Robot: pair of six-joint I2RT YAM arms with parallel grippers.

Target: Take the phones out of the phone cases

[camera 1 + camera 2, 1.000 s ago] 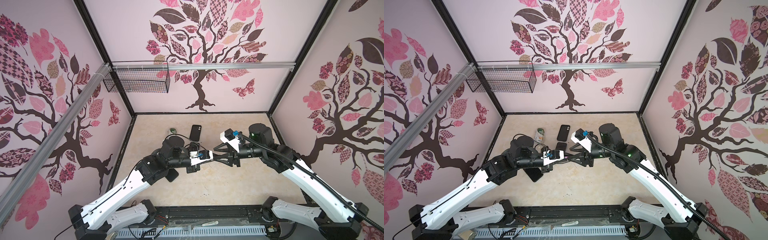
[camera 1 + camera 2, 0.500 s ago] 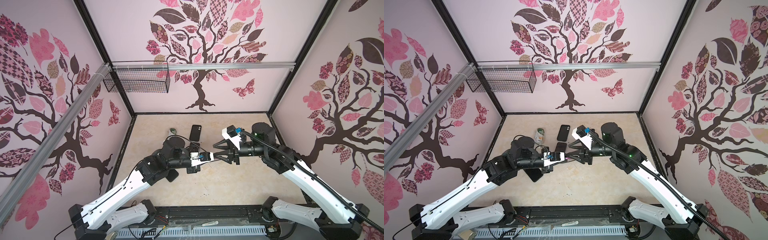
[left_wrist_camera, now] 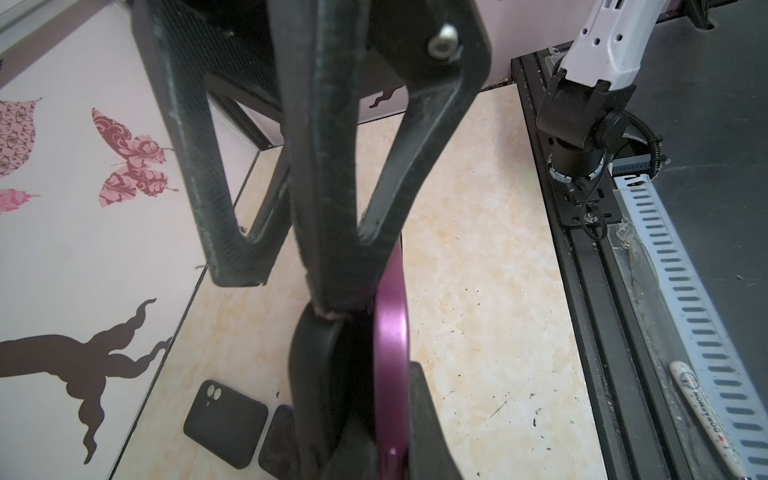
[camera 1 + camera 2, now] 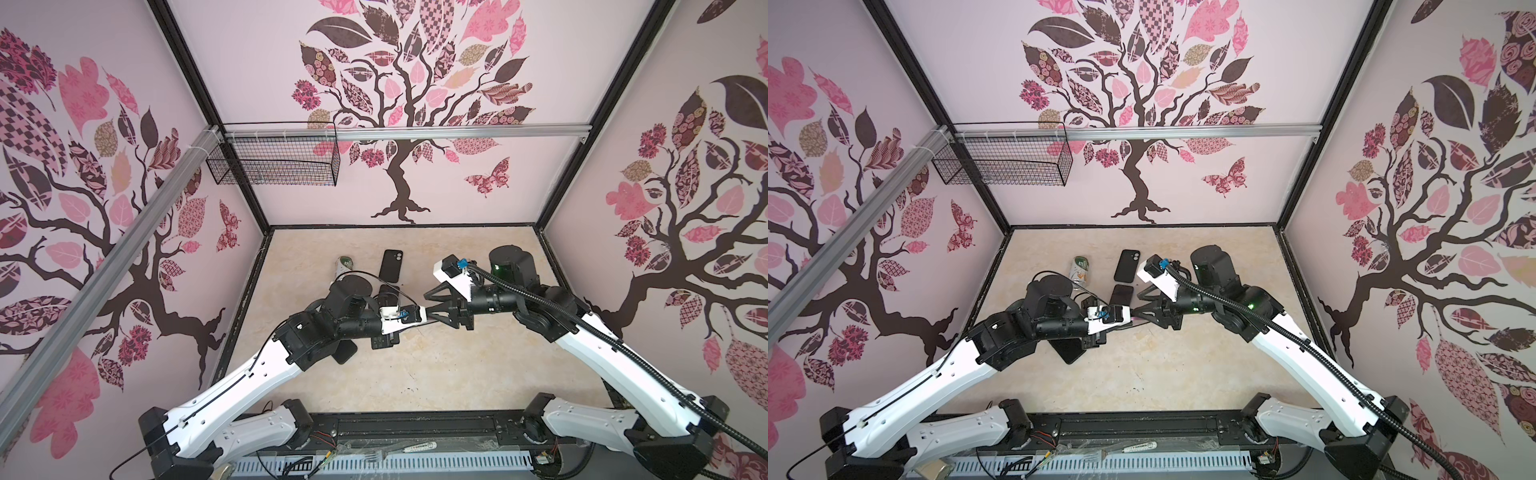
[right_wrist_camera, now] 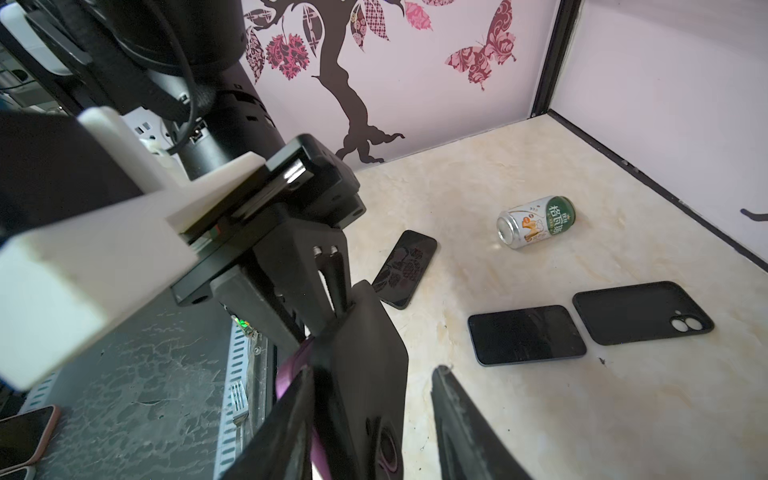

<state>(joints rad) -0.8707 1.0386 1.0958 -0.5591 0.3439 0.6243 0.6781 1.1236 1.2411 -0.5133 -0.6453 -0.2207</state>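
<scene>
My left gripper (image 4: 423,319) (image 3: 374,386) hangs above the middle of the table, shut on a purple phone (image 3: 390,353) (image 5: 291,365) held edge-on. The black phone case (image 3: 316,374) (image 5: 365,353) gapes away from the phone along one side. My right gripper (image 4: 428,306) (image 5: 374,374) meets it tip to tip from the right and is open. One of its fingers (image 5: 299,399) lies at the seam between phone and case. The other finger (image 5: 453,407) stands clear of the case's outer face.
On the table behind the grippers lie a drink can (image 4: 344,266) (image 5: 536,222), an empty black case (image 4: 392,264) (image 5: 642,311) and a dark phone (image 4: 388,291) (image 5: 525,334). Another phone (image 5: 405,270) lies under the left arm. A wire basket (image 4: 274,164) hangs on the back wall.
The right gripper has shifted a little left onto the held phone and case, its wrist has turned, and its jaws have narrowed slightly. The left arm has stayed put.
</scene>
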